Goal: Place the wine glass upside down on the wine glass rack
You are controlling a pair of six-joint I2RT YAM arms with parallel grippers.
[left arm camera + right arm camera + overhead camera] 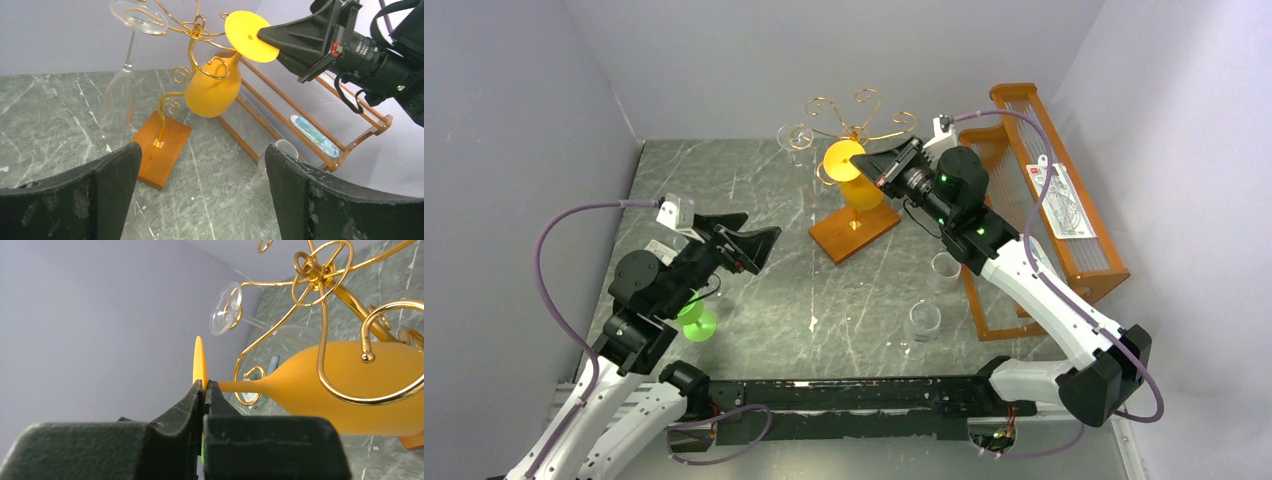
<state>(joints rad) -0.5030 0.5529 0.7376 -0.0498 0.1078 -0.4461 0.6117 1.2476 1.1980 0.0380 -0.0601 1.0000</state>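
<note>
The gold wire wine glass rack (pixel 856 125) stands on its brown square base (pixel 854 228) at the back middle; it also shows in the left wrist view (pixel 192 30) and the right wrist view (pixel 320 285). A yellow wine glass (pixel 852 175) hangs upside down by the rack, bowl down (pixel 212 90), its stem among the scroll arms (pixel 350 385). My right gripper (pixel 876 172) is shut on the glass's flat foot (pixel 199 362). A clear glass (pixel 131 60) hangs upside down on another arm. My left gripper (pixel 759 245) is open and empty, left of the rack.
A green wine glass (pixel 694 318) stands under the left arm. Two clear glasses (pixel 922 320) (pixel 945 268) stand right of centre, near the orange slatted shelf (pixel 1064 215) along the right wall. Grey walls enclose the table.
</note>
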